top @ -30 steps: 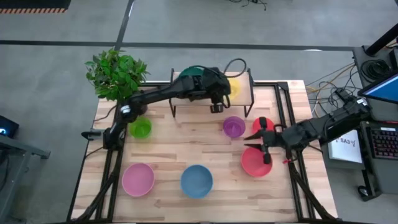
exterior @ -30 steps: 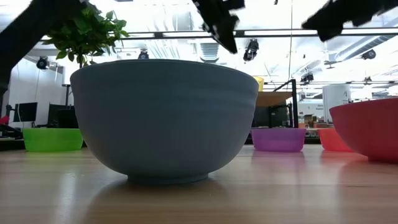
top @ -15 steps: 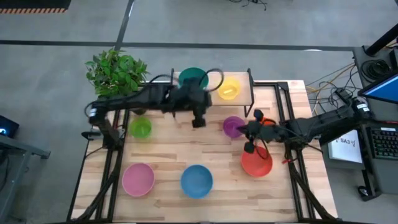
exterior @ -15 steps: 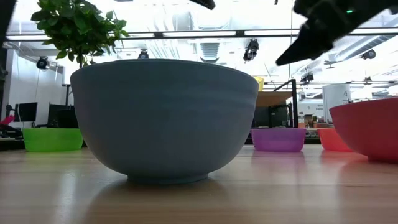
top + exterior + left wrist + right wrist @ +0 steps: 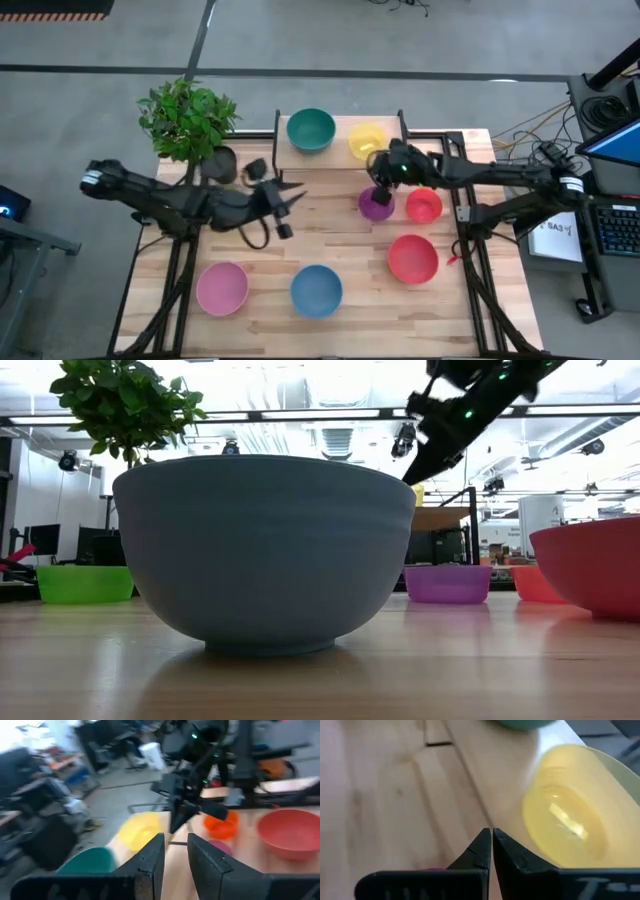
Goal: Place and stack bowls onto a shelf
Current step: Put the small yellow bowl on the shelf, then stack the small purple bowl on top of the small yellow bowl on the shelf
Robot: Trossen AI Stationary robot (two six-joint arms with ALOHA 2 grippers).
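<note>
The teal bowl (image 5: 311,130) and the yellow bowl (image 5: 366,141) stand side by side on the shelf (image 5: 338,152) at the table's far edge. The purple (image 5: 376,205), orange (image 5: 424,205), red (image 5: 413,259), blue (image 5: 316,290) and pink (image 5: 222,288) bowls sit on the table. The lime green bowl (image 5: 84,583) shows only in the low view; my left arm covers it from above. My right gripper (image 5: 379,186) is shut and empty, in the air above the purple bowl's far rim, just in front of the shelf. My left gripper (image 5: 285,208) hovers open and empty left of the table's middle.
A leafy plant (image 5: 186,117) in a dark pot (image 5: 222,163) stands at the far left corner. Bare wood lies between the purple and blue bowls. The shelf's black legs (image 5: 278,170) rise at its corners. Cables and equipment lie off the right edge.
My left gripper has drawn back from the shelf toward the table's near left, and the teal bowl now stands uncovered on the shelf. My right gripper has travelled from the red bowl toward the far edge, ending over the purple bowl by the shelf.
</note>
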